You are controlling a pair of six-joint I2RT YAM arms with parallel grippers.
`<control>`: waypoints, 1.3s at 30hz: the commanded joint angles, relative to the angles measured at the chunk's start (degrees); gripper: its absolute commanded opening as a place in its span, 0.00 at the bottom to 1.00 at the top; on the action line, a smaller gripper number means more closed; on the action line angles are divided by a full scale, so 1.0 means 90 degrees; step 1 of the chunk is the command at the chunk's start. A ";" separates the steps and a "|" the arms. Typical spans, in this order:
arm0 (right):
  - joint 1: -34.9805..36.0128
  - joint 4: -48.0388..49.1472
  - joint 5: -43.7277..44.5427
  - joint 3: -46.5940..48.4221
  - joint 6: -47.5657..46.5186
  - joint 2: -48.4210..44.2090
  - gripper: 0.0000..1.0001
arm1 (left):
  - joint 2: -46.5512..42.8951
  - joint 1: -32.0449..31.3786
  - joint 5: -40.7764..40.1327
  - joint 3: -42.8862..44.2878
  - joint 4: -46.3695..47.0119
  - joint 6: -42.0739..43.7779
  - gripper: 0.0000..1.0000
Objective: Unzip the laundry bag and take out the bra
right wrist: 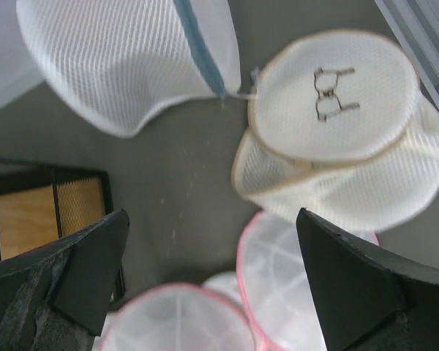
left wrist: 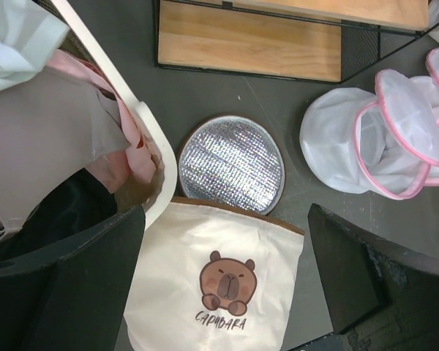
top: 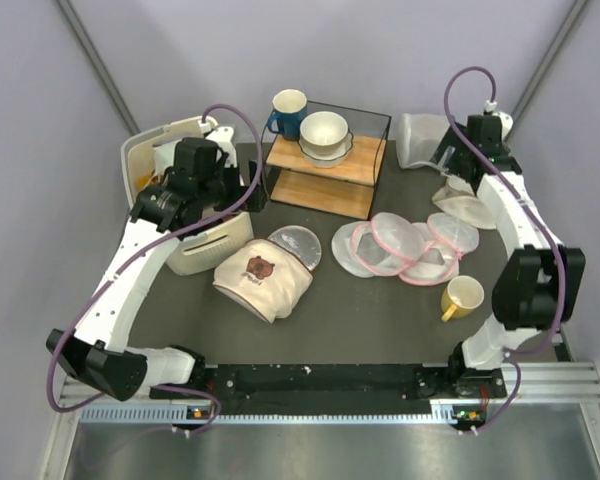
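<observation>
Top external view: dark counter (top: 380,320) under everything. At its far left, the largest thing, a white basket (top: 205,245) stuffed with grey-beige, pink and white cloth, a bit of orange at one edge. Beside it toward the middle, a black wire shelf (top: 320,190) with wooden boards, a white bowl (top: 324,132) on top and a blue mug (top: 287,110) behind its left corner. In front of the basket, a cream sack with a brown bear print (top: 263,283), lying flat. Right of centre, a heap of overlapping pink-trimmed mesh bags (top: 405,245), contents not to be made out. At the far right corner, a slack white mesh bag with a blue zip (top: 420,135). Nearer the arm bases and partly under the right arm, the laundry bag (right wrist: 329,95): round, white mesh, pale rim, top face tilted and marked with a small bra outline, zip state unclear, the bra itself not to be made out through the mesh. Smaller: a grey glittery disc (top: 298,245) right against the sack, and a yellow mug (top: 463,297) by the right arm. Right pincer (right wrist: 211,219) spread wide, gripping nothing, clear of the laundry bag, the bag off beyond the finger at the right of the right wrist view rather than between the fingers. Left pincer (left wrist: 223,219) likewise spread wide and empty, above disc and sack, well apart from the laundry bag.
</observation>
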 commanded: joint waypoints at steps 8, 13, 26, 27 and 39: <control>-0.0820 0.1829 -0.1589 0.2003 -0.0199 0.2421 0.98 | -0.0543 0.0018 -0.0793 0.0800 0.0050 -0.0110 0.99; -0.0820 0.2182 -0.1882 0.2541 -0.0131 0.3320 0.72 | -0.0485 0.0018 -0.0910 0.0869 -0.0019 -0.0159 0.99; -0.0694 0.1550 -0.0926 0.0727 -0.0248 0.0346 0.00 | -0.0309 0.0018 -0.0627 0.0977 -0.0009 -0.0032 0.99; -0.0626 0.1258 -0.0916 0.0667 -0.0286 -0.0199 0.00 | -0.0328 0.0018 -0.0598 0.0996 0.0020 -0.0022 0.99; 0.0937 -0.1486 -0.0563 -0.0828 -0.0433 -0.3992 0.00 | -0.0768 0.0018 0.0233 0.0801 -0.0117 0.0105 0.99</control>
